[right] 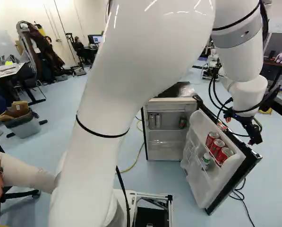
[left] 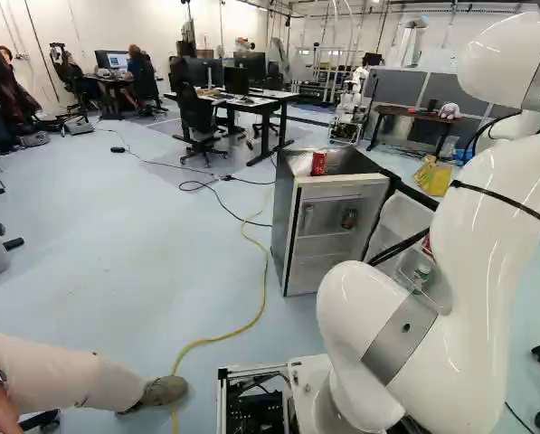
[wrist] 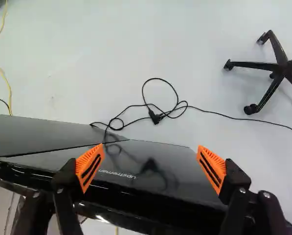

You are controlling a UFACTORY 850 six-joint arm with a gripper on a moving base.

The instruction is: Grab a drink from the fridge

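Note:
In the right base view my gripper (right: 254, 135) hangs beyond the open fridge door (right: 237, 182). The wrist view has the gripper (wrist: 149, 159) open with nothing held, its fingers wide apart over the door's black outer face (wrist: 150, 171). Several red cans (right: 217, 146) stand in the door shelf, near a green-and-white bottle (right: 206, 160). Inside the fridge (right: 166, 151) are two silvery cans (right: 155, 121) and a dark can (right: 183, 122). Another red can (left: 319, 163) stands on the fridge's top.
A person's leg (left: 71, 375) reaches in from the left, close ahead of the base. A yellow cable (left: 256, 312) crosses the floor left of the fridge. Black cable (wrist: 172, 110) lies beyond the door, and a chair's wheeled foot (wrist: 278, 68) stands farther off. Another robot (left: 349, 113) stands behind.

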